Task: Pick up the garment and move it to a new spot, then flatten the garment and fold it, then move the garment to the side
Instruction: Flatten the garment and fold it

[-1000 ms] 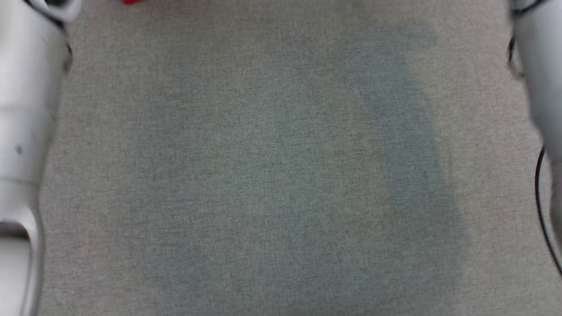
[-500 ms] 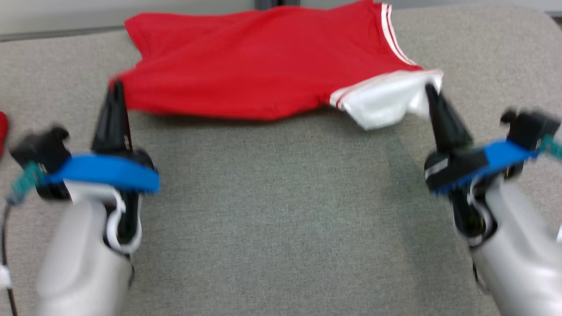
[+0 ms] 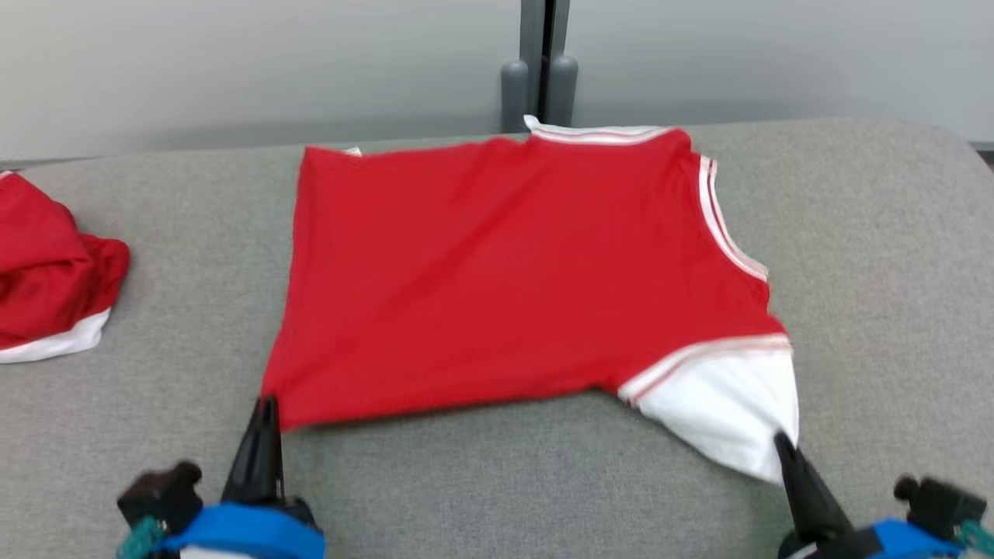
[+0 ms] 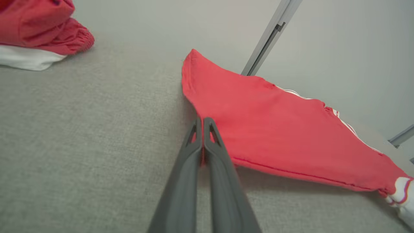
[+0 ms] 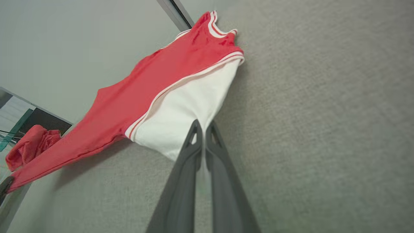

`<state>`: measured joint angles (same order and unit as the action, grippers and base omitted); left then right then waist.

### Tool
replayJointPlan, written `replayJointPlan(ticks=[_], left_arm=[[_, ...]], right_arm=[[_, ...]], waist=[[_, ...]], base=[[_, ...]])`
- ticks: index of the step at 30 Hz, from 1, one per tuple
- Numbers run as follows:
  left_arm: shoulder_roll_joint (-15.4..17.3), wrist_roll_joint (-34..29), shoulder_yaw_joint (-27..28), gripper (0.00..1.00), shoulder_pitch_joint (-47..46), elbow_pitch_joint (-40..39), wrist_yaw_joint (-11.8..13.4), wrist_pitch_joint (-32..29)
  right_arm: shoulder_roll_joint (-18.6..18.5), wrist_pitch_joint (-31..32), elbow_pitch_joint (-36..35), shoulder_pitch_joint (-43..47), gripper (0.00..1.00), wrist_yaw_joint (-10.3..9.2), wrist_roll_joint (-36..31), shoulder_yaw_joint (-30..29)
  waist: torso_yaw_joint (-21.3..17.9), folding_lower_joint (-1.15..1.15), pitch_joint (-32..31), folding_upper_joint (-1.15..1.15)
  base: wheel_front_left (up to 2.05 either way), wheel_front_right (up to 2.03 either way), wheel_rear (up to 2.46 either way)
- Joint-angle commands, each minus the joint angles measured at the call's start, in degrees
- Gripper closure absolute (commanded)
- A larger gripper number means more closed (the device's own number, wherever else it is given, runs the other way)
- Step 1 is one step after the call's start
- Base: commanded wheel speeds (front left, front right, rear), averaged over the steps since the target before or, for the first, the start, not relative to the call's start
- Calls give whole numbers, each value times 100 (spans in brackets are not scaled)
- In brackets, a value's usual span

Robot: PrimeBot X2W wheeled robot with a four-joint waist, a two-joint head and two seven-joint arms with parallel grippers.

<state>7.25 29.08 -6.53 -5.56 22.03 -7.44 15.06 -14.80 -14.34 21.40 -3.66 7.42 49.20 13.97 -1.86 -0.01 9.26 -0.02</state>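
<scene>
Red cloth with white trim, the garment (image 3: 505, 279) lies spread across the grey fabric surface (image 3: 497, 497) straight ahead of me. Its far edge is close to the back of the surface, where a dark upright post (image 3: 547, 62) stands against the pale wall (image 3: 233, 70).

My left gripper (image 3: 266, 405) is clenched on the near left corner of the garment. In the left wrist view my two dark fingers (image 4: 192, 152) press together with a thin sliver of red caught between them. My right gripper (image 3: 779, 444) is clenched on the near right corner, at the tip of the white panel (image 3: 722, 404), which is bordered by narrow red and white stripes. In the right wrist view the white cloth runs down into my closed tips.

Between my two grips the near hem hangs stretched and slightly raised off the surface, with a dark shadow under it. Farther from me the cloth lies on the surface, mostly smooth, with a few shallow creases. A white striped band runs along its right edge and another along the far right corner.

At the left edge of the surface, well apart from the garment, a second red and white piece of cloth (image 3: 46, 272) sits in a crumpled heap.
</scene>
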Motion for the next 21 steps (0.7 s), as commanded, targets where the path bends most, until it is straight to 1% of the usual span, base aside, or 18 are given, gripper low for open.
replayJointPlan(ticks=[1, 4, 8, 12, 17, 21], left_arm=[[16, -34, -40, 100, 209, -25, -6, 15], [70, -110, -46, 100, 583, 19, -6, 15], [-22, -221, 25, 100, 987, -142, -4, 15], [-75, -309, 136, 100, 1283, -207, 21, 15], [-106, -416, 68, 100, 1393, -215, 17, 14], [-70, -416, 36, 100, 1160, -113, 12, 14]], right_arm=[[92, 86, -161, 374, 100, 13, -49, -137], [246, 324, -548, 1014, 100, 13, -275, -283], [489, 692, -1053, 1735, 100, 13, -374, -672], [702, 1122, -1541, 2236, 100, 13, -562, -880], [938, 1536, -1985, 2459, 100, 13, -800, -1093], [1049, 1632, -2124, 2210, 100, 13, -883, -1292]], waist=[[7, 1, -98, 2], [35, 1, -269, 2], [50, 1, -397, 2], [46, 1, -498, 2], [85, 1, -519, 2], [112, 1, -484, 2]], base=[[0, 0, 0], [0, 0, 0], [0, 0, 0], [0, 0, 0], [0, 0, 0], [0, 0, 0]])
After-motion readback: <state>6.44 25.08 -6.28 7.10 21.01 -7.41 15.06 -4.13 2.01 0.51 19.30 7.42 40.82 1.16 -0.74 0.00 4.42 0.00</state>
